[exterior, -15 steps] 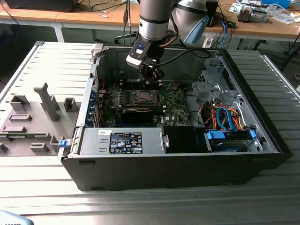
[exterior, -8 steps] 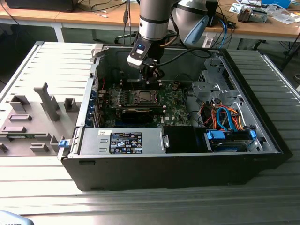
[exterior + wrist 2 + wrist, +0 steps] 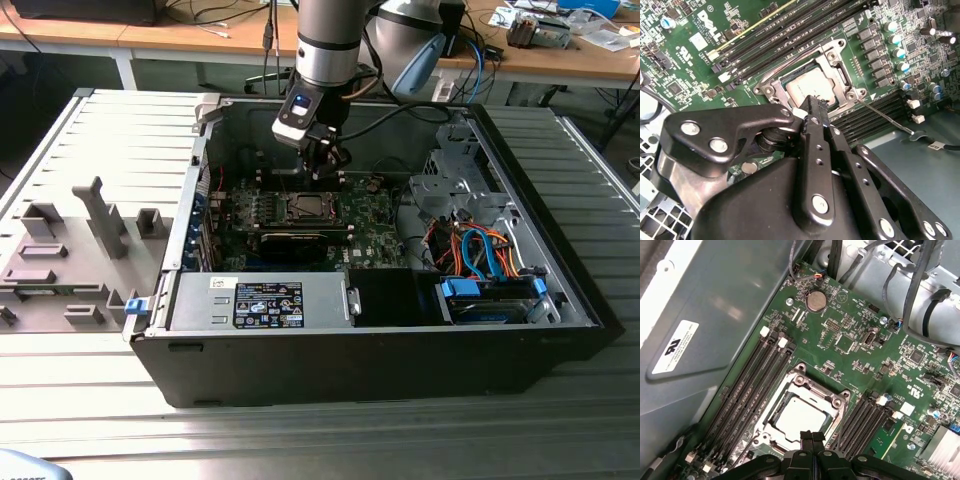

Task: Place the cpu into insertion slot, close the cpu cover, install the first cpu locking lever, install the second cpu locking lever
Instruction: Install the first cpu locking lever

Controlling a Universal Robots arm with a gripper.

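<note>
End effector (image 3: 811, 436) fingers pressed together, tips meeting, nothing held afaict. It's parked right at the edge of the cpu cover (image 3: 801, 390), tips just over the frame's near side in both wrist views. Cpu (image 3: 801, 419) already seated in the insertion slot (image 3: 812, 80), silver top showing through the cover's cut-out, so cover looks down over it. In the second wrist view a thin locking lever (image 3: 885, 116) runs out from the socket corner beside the end effector, looks unlatched; can't tell state of the other one. Green board (image 3: 860, 347) w/ long black mem slots (image 3: 747, 395) flanks the socket on both sides of the end effector; PC case (image 3: 360, 340) sits on the table (image 3: 300, 440). Risks imo: tips so near the frame that a small lateral offset could slip off the lever wire and hit board parts or mem slot latches; pushing w/ cover not fully flat could load the cpu unevenly; a sprung lever could snap back.
</note>
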